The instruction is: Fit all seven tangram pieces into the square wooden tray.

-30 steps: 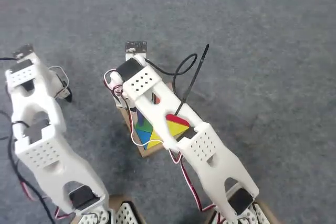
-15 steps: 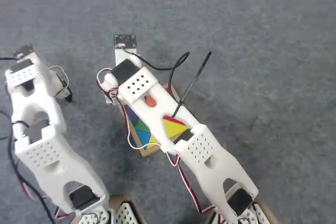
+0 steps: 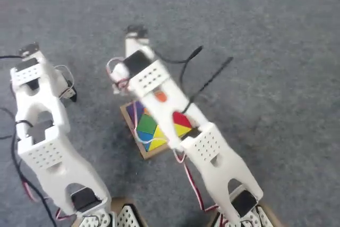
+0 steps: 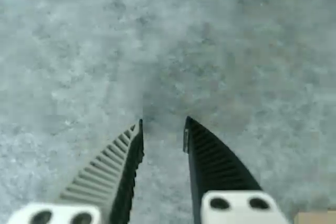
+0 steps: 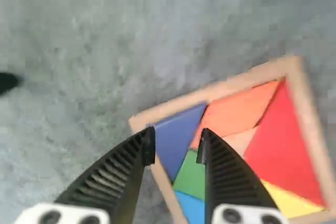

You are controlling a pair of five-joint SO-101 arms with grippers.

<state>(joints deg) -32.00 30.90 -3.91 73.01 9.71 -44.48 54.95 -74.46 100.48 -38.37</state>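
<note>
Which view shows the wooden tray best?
Right wrist view: wooden tray and its coloured pieces sit largely open past the right gripper. High view: right arm covers its middle. Left wrist view faces grey mat.

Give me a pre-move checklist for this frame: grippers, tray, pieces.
1. Right gripper empty: ok, jaws apart, nothing between them.
2. Left gripper empty: ok, jaws apart over bare carpet.
3. Right gripper placement: ok, it is over a corner of the tray, above the purple piece.
4. Pieces lying flat: ok for the orange piece, red piece and green piece.
5. All seven pieces in: cannot tell; a pale patch beside the orange piece may be a piece or bare wood.
</note>
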